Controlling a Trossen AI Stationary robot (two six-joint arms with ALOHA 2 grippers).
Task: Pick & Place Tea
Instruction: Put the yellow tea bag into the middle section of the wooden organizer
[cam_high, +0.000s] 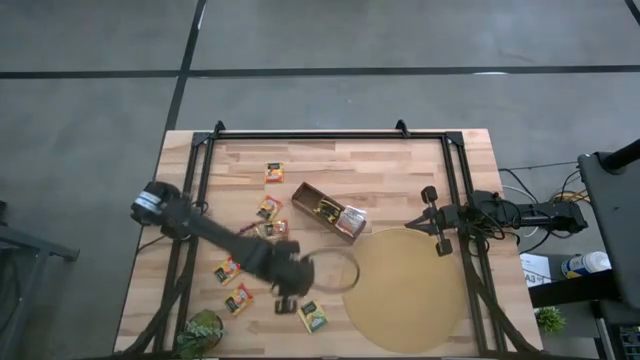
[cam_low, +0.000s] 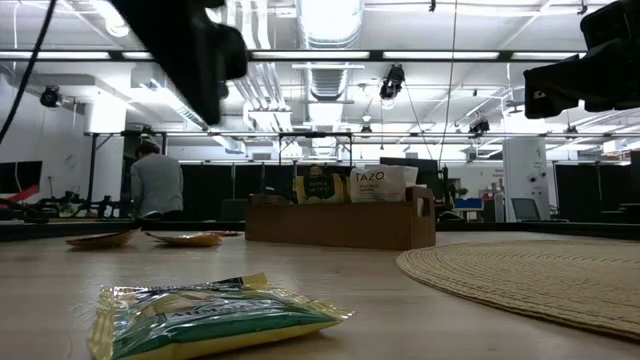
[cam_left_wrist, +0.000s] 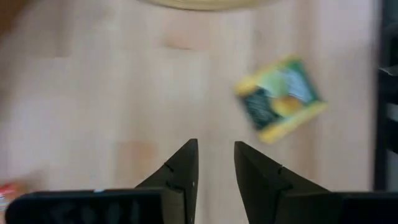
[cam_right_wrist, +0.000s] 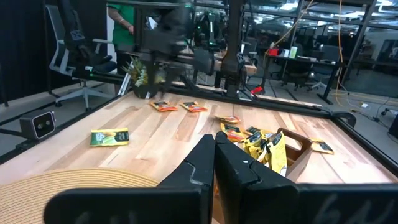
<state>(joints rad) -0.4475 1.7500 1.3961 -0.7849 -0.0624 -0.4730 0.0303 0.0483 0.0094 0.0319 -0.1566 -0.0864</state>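
Tea sachets lie flat on the wooden table. A green-yellow one (cam_high: 312, 316) (cam_left_wrist: 280, 99) lies near the front edge. Orange ones (cam_high: 227, 270) (cam_high: 238, 298) (cam_high: 268, 208) (cam_high: 273, 172) are spread over the left half. More sachets stand in the brown wooden box (cam_high: 328, 211) (cam_low: 340, 220). My left gripper (cam_high: 290, 300) (cam_left_wrist: 216, 152) hangs above the table just left of the green-yellow sachet, pointing steeply down. It is open, with bare wood between its fingers. My right gripper (cam_high: 432, 215) (cam_right_wrist: 214, 142) waits shut at the table's right side, level.
A big round woven mat (cam_high: 405, 290) (cam_low: 540, 275) covers the near right part of the table. A small green plant (cam_high: 200, 330) stands at the near left corner. A dark frame (cam_high: 330, 135) runs along the table's far edge and sides. A person (cam_low: 155, 185) stands far behind the table.
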